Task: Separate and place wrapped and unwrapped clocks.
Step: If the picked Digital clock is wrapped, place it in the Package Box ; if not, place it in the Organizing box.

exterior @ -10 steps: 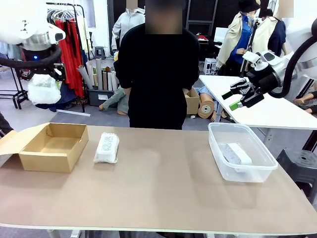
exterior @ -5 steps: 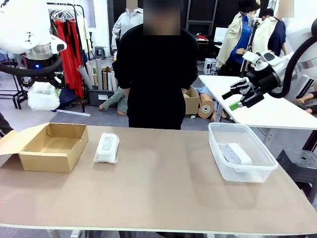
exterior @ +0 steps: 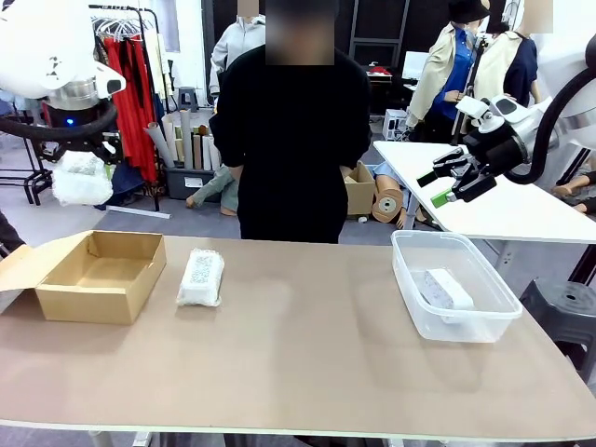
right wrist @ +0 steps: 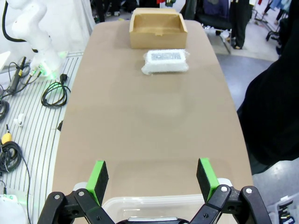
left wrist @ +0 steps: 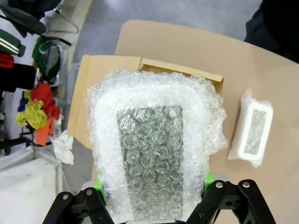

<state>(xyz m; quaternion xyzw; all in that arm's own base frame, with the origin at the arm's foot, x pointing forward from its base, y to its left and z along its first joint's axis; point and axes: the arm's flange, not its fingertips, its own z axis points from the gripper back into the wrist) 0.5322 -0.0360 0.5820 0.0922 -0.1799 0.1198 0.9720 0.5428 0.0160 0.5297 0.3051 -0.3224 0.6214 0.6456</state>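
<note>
brown table (exterior: 307,363) runs across to a person in black (exterior: 296,140) at the far side. high over its left end, above the open box (exterior: 98,275), the left gripper (exterior: 82,156) is clamped on a wrapped clock (left wrist: 154,149). another wrapped clock (exterior: 201,277) lies flat just right of the box. the right gripper (exterior: 436,187) hangs raised near the tub (exterior: 410,279), fingers spread wide and empty. the bare clock (exterior: 447,289) lies inside the tub.

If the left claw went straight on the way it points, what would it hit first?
Probably the open cardboard box: it lies straight beyond the wrapped clock held in the left claw, though depth is unclear.
</note>
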